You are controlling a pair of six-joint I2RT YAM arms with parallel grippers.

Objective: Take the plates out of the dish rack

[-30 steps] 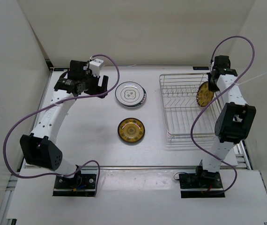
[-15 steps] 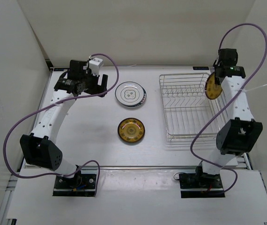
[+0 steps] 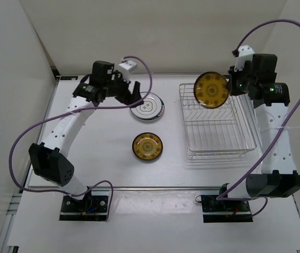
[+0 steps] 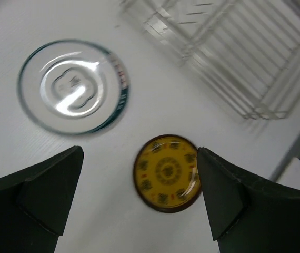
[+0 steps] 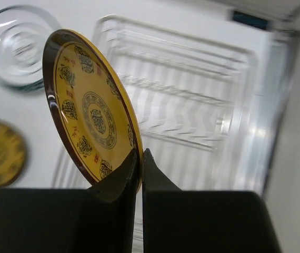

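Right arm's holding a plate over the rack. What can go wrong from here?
1. The right jaws pinch the glossy gold, dark-rimmed round plate only at its rim; it may pivot or slip onto the silver wire dish rack.
2. The left jaws hang open near the dark-rimmed white plate, with a second gold plate close by; placing there risks arm clash or plate-on-plate contact.

Far plate [image 3: 147,106] lies behind near plate [image 3: 148,146], left of dish rack [image 3: 219,133]; third plate [image 3: 211,89] above.

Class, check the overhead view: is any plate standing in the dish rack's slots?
No, the dish rack holds nothing; the right gripper grips a gold plate lifted clear of it.
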